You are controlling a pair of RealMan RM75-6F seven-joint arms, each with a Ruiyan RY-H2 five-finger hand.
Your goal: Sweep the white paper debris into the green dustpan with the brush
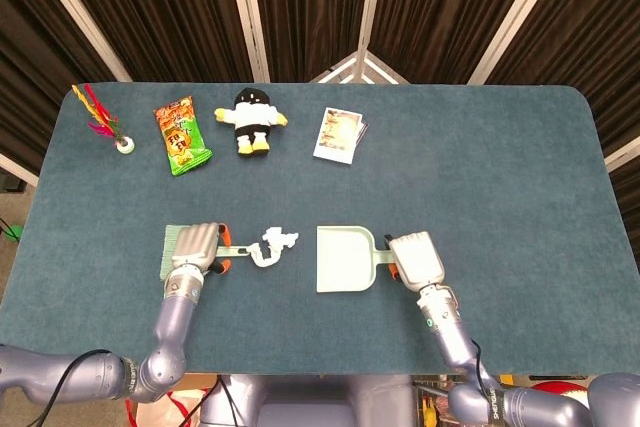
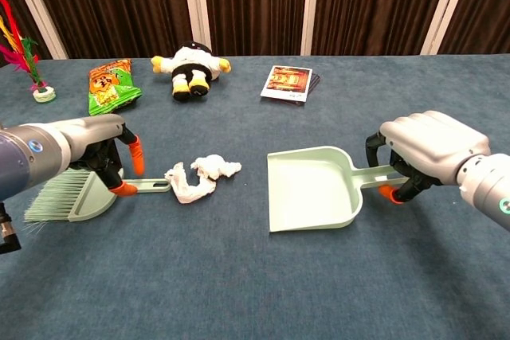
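The green brush [image 2: 80, 194] lies flat on the table, bristles to the left, handle [image 2: 150, 185] pointing at the white paper debris [image 2: 195, 177]. My left hand [image 2: 102, 152] hovers over the brush's neck with its orange-tipped fingers [image 2: 135, 156] apart on either side, not closed on it. In the head view the left hand [image 1: 198, 244] covers the brush [image 1: 176, 256], and the paper debris [image 1: 271, 245] sits just right of the handle's end. The green dustpan [image 2: 311, 189] rests flat, mouth toward the debris. My right hand [image 2: 429, 147] grips its handle; head view shows that right hand [image 1: 415, 258] and the dustpan [image 1: 343, 258].
Along the far side lie a snack bag [image 1: 181, 135], a plush toy [image 1: 252, 119], a photo booklet [image 1: 340, 133] and a feathered shuttlecock [image 1: 108, 123]. Bare blue table [image 1: 500, 177] stretches to the right and along the near edge.
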